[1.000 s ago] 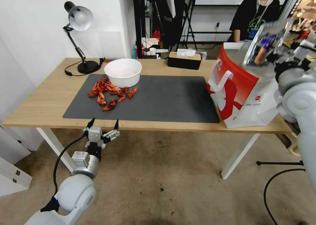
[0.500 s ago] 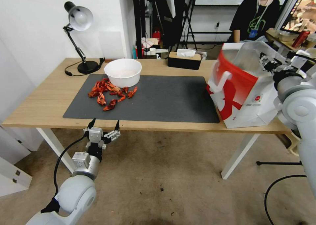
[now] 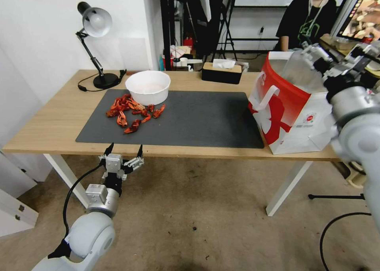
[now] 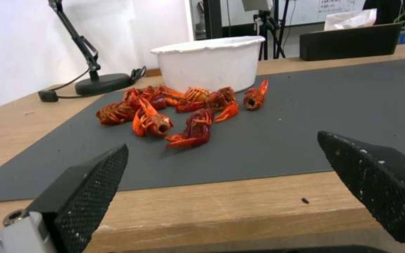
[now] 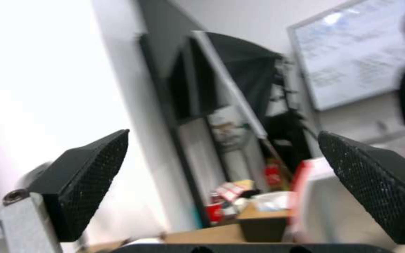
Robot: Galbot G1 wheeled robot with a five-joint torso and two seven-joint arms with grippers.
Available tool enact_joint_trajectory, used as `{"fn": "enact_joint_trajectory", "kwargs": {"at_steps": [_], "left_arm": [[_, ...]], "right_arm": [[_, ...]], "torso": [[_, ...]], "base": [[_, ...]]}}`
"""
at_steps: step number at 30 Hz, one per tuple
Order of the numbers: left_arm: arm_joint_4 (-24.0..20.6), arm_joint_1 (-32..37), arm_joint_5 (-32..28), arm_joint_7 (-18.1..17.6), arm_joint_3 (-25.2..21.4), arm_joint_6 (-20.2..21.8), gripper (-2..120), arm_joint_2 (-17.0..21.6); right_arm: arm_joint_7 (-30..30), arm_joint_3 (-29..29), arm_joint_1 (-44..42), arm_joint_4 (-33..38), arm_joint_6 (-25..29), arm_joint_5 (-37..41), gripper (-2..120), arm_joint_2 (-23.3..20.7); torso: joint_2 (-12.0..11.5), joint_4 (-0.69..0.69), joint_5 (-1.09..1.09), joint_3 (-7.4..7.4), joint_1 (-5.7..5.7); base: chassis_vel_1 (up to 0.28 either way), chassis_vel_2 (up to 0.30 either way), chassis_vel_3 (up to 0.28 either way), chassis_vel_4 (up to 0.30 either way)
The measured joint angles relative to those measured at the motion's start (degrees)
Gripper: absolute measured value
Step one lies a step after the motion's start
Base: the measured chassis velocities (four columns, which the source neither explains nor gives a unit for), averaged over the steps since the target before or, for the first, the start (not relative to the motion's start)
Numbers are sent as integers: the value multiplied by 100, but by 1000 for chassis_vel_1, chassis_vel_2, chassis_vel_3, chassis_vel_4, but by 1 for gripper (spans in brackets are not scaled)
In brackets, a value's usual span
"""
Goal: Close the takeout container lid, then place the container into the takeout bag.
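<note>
Overhead, right gripper [image 3: 334,57] spread, empty, above takeout bag [image 3: 291,104] — wrist view confirms; left gripper [image 3: 123,151] spread in front of table [image 3: 47,124].

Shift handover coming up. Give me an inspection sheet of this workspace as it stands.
Surface: wooden table with a dark grey mat on it.
Job's things: takeout bag stands upright and open on the table's right end; the takeout container is not visible from outside.
Clutter: white bowl, red crayfish shells loose on the mat, black tissue box.
Grippers: right end effector open and empty, above the bag's opening; left end effector open, just in front of the table's front edge.
Cables: desk lamp cord on the table; black cable on the floor.
Surroundings: a seated person behind the table.
</note>
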Motion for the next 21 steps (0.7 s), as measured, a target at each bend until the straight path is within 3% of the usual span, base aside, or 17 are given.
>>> {"fn": "enact_joint_trajectory", "kwargs": {"at_steps": [3,8,11,21], "left_arm": [[-21,16,-1,6,-7,-1,100,-36],[-29,24,-1,11,-6,0,100,-75],[-29,35,19,15,3,0,100,-133],[-12,80,75,19,13,-10,100,-233]], "right_arm": [[-388,-135,-518,389,102,-862,100,173],[-417,-224,-984,607,109,-1707,100,377],[-440,-263,-1782,663,210,-2917,100,586],[-138,-327,-3114,604,744,-4120,100,1119]], "torso": [[0,1,-1,0,0],[0,1,1,0,0],[0,0,1,0,0],[-1,0,1,0,1]], "base": [[0,0,0,0],[0,0,0,0],[0,0,0,0],[0,0,0,0]]}}
